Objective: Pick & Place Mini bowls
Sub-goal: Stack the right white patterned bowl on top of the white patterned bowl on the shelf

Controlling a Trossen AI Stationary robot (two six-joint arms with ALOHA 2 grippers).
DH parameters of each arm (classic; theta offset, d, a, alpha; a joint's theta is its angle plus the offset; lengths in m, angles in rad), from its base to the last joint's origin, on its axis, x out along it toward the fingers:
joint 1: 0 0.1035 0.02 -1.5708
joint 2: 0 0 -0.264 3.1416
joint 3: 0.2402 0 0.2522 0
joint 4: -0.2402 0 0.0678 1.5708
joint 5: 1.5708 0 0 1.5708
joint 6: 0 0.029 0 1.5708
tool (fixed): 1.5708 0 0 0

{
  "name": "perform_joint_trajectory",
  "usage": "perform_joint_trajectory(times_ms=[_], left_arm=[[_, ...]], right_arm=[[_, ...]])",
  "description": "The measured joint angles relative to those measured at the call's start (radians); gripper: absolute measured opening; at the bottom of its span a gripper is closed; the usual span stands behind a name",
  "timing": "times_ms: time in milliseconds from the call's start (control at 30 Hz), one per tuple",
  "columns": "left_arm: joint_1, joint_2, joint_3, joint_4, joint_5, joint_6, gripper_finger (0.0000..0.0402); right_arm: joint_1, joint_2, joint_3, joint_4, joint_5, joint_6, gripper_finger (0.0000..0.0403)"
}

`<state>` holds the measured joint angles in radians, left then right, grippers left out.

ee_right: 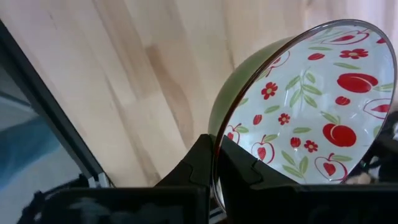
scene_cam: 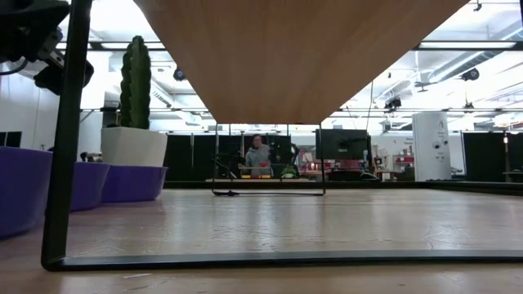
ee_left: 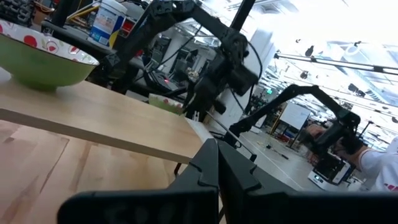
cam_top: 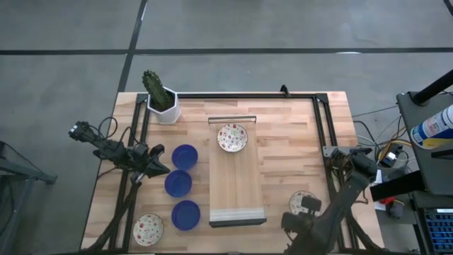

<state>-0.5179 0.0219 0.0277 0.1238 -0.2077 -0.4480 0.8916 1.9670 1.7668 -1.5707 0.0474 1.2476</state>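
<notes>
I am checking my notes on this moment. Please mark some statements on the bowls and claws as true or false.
1. Three blue bowls lie beside the raised wooden board. True.
2. The right claw is shut on the rim of a patterned bowl. True.
3. The board carries no bowl. False: one patterned bowl sits on it.
4. The cactus pot stands on the board. False: it stands at the table's far left corner.
5. The left claw holds a blue bowl. False: it is shut and empty.

The right gripper (cam_top: 306, 210) partly covers a patterned bowl (cam_top: 298, 200); the person (scene_cam: 258, 153) beyond the desk is too small to make out.
</notes>
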Motion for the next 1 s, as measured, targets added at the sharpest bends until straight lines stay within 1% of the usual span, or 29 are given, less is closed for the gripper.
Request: perform_joint_trajectory(times_ms=[233,333,700,867,1000], left_arm=[[0.000,0.000,0.000,-0.001,0.000,-0.001,0.0000],[0.000,0.000,0.000,-0.001,0.000,-0.001,0.0000],[0.000,0.000,0.000,-0.007,0.000,-0.001,0.0000],[0.000,0.000,0.000,-0.007,0.000,-0.001,0.0000],[0.000,0.000,0.000,-0.006,0.000,-0.001,0.0000]], right_arm=[[-0.061,-0.103,-0.001,-0.001,0.126,-0.061,0.0013],[-0.093,-0.138,-0.001,-0.001,0.164,-0.105,0.0013],[-0.211,-0.212,0.009,0.000,0.210,-0.271,0.0013],[-0.268,-0.225,0.036,-0.001,0.246,-0.374,0.0013],[-0.313,-0.223,0.084,0.000,0.274,-0.478,0.0013]])
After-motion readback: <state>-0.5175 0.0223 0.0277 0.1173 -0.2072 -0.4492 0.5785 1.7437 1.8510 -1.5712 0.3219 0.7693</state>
